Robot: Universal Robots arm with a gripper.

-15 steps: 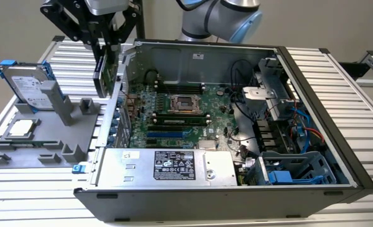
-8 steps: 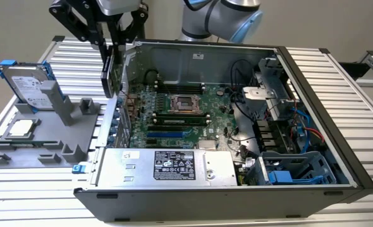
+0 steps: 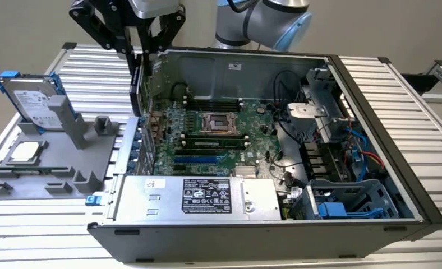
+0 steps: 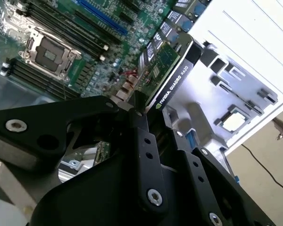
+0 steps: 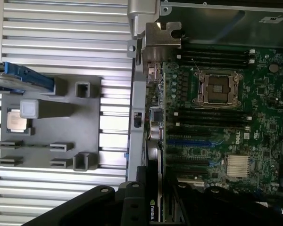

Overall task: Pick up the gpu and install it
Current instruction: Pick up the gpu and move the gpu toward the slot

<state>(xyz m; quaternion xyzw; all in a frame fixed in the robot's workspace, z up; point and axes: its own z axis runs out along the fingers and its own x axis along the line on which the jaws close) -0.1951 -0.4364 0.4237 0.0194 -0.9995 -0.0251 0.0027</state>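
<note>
— Ribbed metal table point(image 3: 400, 95) underneath it all, yes? What sits on it?

— An open computer case point(image 3: 371, 224) lying on its side, with the motherboard point(image 3: 206, 140) facing up and a silver power supply point(image 3: 198, 196) along the lower edge of the exterior view. On the exterior view's left is a grey parts holder point(image 3: 53, 179). A hard drive point(image 3: 34, 103) in a blue frame stands upright in it, and a processor chip point(image 3: 25, 151) lies flat near it.

— And the gripper?

— The gripper point(image 3: 139, 53) is in the upper left of the exterior view, above the case's left-hand wall. It is pinching the gpu point(image 3: 136, 84) by its upper edge.

— How does the card hang?

— It hangs upright and edge-on, a thin dark strip right at that wall. I can't tell whether it touches the metal. In the second wrist view the black fingers point(image 4: 140, 136) are pressed against the card from both sides, with its green board and black cooler edge reaching out beyond them towards the motherboard.

— Is it seated?

— Not yet. It is held up at the wall, clear of the blue slot point(image 3: 194, 159) on the motherboard.
</note>
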